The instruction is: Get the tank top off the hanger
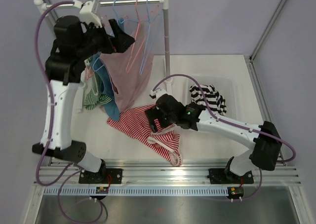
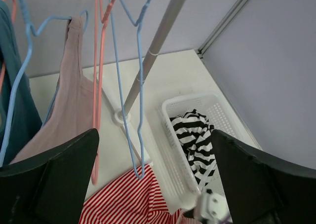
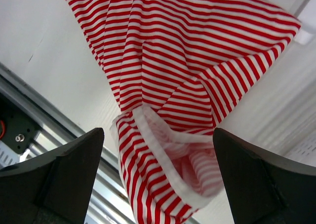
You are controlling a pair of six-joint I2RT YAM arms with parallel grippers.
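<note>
A red-and-white striped tank top [image 1: 140, 130] lies crumpled on the white table, off any hanger; it also shows in the right wrist view [image 3: 173, 71] and the left wrist view [image 2: 128, 202]. My right gripper [image 1: 151, 121] [image 3: 158, 184] is open just above its strap end, jaws wide on either side of the cloth. My left gripper [image 1: 126, 36] [image 2: 155, 184] is open and empty, raised by the rack among the hangers. An empty blue hanger [image 2: 139, 110] and an empty pink hanger [image 2: 97, 110] hang in front of it.
A pink tank top [image 1: 126, 68] [image 2: 69, 110], a teal garment [image 1: 106, 91] and a green striped one [image 1: 91, 99] hang on the rack [image 1: 166, 31]. A white basket [image 1: 232, 86] [image 2: 170, 130] at the right holds a black-and-white striped garment [image 1: 210, 96] [image 2: 195, 135].
</note>
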